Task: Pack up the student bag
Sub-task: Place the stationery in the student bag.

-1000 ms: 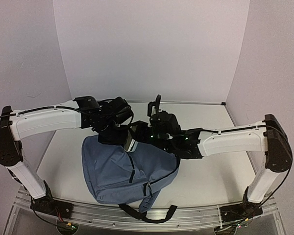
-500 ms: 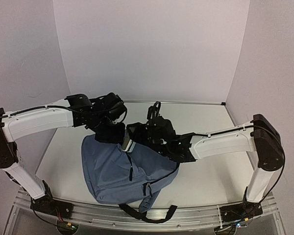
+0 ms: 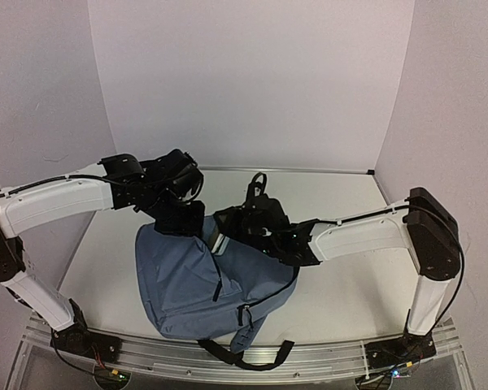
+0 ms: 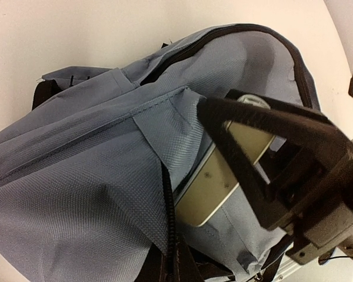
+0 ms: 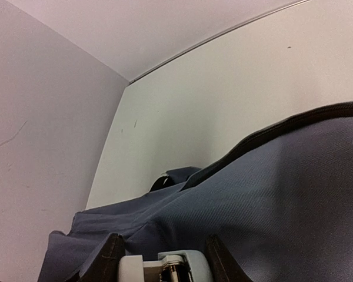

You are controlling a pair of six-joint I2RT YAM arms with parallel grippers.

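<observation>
While the bag (image 3: 187,284) lies just below both grippers, its rim by the tightly closed left gripper (image 4: 207,104), a pale flat item (image 4: 223,170) pinched in the right gripper (image 5: 162,258) is judged half inserted; a deeper push, then release, is called for

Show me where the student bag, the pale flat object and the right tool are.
student bag (image 3: 183,284): top view, front blue-grey panel.
pale flat object (image 4: 212,191): left wrist view, its cream face inside the bag opening.
right tool (image 5: 162,254): right wrist view, midway between its fingertips.
</observation>
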